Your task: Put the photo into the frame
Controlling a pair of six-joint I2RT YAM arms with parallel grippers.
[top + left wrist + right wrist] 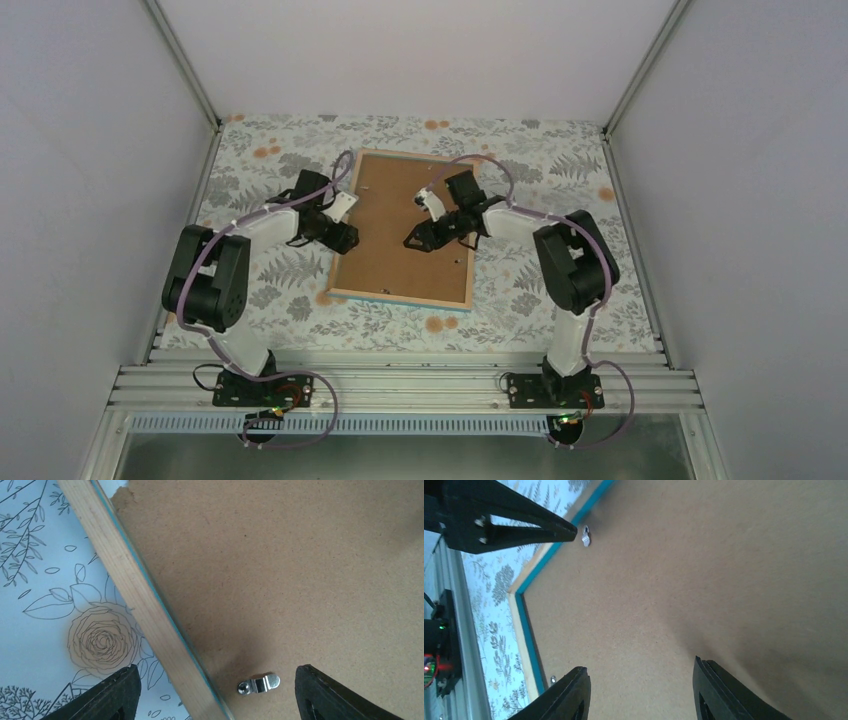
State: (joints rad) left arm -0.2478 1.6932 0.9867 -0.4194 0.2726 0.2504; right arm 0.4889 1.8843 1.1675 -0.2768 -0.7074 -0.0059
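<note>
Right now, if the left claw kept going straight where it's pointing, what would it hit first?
The left claw points down at the frame's wooden rail and the brown backing board beside it, near a small metal clip; it would likely meet those first, though depth is unclear.

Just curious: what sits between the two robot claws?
Only brown backing board, shown in the top view between the left gripper and right gripper; the right wrist view adds a small metal clip.

Frame (400, 297) back-up, L gripper (345, 222) at edge, R gripper (417, 220) over board (395, 250)
</note>
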